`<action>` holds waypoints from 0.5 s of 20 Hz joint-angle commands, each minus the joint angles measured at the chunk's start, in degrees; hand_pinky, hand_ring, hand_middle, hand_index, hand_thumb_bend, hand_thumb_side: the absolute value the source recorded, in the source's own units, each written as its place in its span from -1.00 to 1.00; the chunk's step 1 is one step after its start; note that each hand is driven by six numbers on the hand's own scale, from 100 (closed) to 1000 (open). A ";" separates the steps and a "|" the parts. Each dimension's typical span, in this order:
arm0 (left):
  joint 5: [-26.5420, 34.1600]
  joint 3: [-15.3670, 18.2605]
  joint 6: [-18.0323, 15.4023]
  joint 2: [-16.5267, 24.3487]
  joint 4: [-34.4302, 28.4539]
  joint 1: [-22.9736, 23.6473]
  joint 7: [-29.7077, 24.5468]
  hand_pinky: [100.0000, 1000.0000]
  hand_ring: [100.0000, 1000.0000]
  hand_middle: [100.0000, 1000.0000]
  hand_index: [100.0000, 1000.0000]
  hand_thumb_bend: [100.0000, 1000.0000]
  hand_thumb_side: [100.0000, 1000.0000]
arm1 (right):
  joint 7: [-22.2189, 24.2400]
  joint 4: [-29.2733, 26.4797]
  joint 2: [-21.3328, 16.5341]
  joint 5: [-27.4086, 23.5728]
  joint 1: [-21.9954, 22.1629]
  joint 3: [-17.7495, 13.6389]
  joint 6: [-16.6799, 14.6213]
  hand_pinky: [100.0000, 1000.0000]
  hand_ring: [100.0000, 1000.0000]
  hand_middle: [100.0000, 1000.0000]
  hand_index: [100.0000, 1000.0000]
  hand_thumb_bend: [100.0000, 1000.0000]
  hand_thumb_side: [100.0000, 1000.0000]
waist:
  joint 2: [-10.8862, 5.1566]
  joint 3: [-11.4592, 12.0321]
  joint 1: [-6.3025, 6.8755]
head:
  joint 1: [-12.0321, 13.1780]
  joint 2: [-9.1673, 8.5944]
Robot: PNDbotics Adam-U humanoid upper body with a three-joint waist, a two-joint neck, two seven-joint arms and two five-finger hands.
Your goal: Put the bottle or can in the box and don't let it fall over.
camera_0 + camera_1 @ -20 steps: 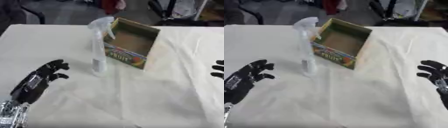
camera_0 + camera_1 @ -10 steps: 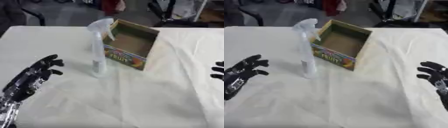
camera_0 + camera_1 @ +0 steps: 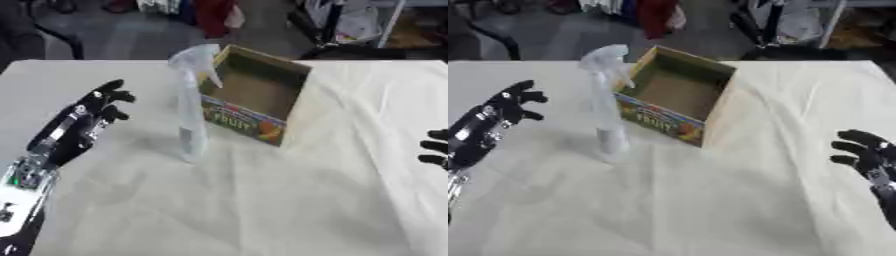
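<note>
A clear spray bottle (image 3: pixel 190 105) with a white trigger head stands upright on the white cloth, just left of an open cardboard box (image 3: pixel 255 98) with a fruit print on its front. My left hand (image 3: pixel 85 118) hovers open to the left of the bottle, fingers spread, a hand's width away and touching nothing. My right hand (image 3: pixel 866 155) hovers open at the right edge of the table, far from the box.
A white cloth (image 3: pixel 262 200) covers the table and lies wrinkled. Dark chairs and clutter (image 3: pixel 780 25) stand beyond the far edge.
My left hand has risen and moved forward toward the bottle's level. The bottle, the box and my right hand have stayed in place.
</note>
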 commanded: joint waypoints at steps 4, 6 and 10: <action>-6.97 -2.55 -3.16 -2.69 9.65 -7.59 3.62 0.48 0.94 0.53 1.00 -0.94 0.65 | 0.70 -0.57 -0.30 -0.39 -0.62 0.53 -0.01 0.50 0.64 0.61 0.67 -1.00 0.01 | -0.81 -0.79 -0.18 | 0.75 -0.99; -8.71 -2.70 -4.19 -3.88 12.43 -9.48 4.30 0.48 0.94 0.53 1.00 -0.93 0.65 | 0.90 -0.56 -0.22 -0.53 -0.72 0.70 0.03 0.50 0.64 0.61 0.67 -1.00 0.01 | -0.81 -1.05 -0.25 | 0.84 -1.09; -10.64 -2.48 -6.30 -5.91 16.99 -12.92 5.84 0.48 0.94 0.53 1.00 -0.93 0.63 | 1.35 -0.44 -0.02 -0.77 -0.95 1.14 0.17 0.50 0.64 0.60 0.67 -1.00 0.01 | -0.75 -1.72 -0.47 | 1.27 -1.30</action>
